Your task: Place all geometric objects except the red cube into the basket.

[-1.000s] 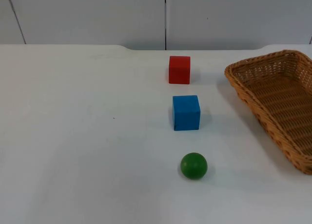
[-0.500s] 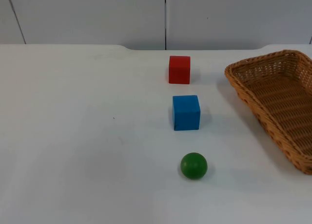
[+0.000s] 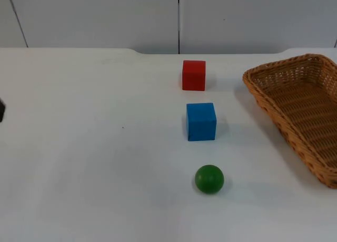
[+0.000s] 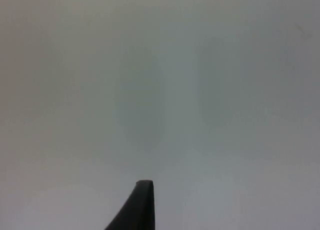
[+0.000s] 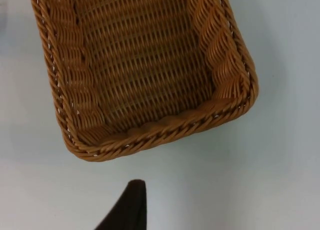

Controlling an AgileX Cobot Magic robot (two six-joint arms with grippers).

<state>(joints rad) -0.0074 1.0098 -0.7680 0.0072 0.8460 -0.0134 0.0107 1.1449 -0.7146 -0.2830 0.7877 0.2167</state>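
Observation:
Three objects stand in a line near the table's middle in the top view: a red cube (image 3: 194, 75) farthest back, a blue cube (image 3: 201, 121) in front of it, and a green ball (image 3: 209, 179) nearest the front. An empty wicker basket (image 3: 263, 102) lies at the right. A black bit of my left arm (image 3: 1, 111) shows at the table's left edge, far from the objects. My left gripper (image 4: 144, 205) hangs over bare white table. My right gripper (image 5: 131, 205) hovers over the table just off the short end of the basket (image 5: 165, 127).
The grey partition wall (image 3: 179, 18) closes the table at the back. White table top (image 3: 95, 147) stretches left of the objects and in front of the ball.
A black part of the left arm has come into the top view at the left edge. The cubes, ball and basket have not moved.

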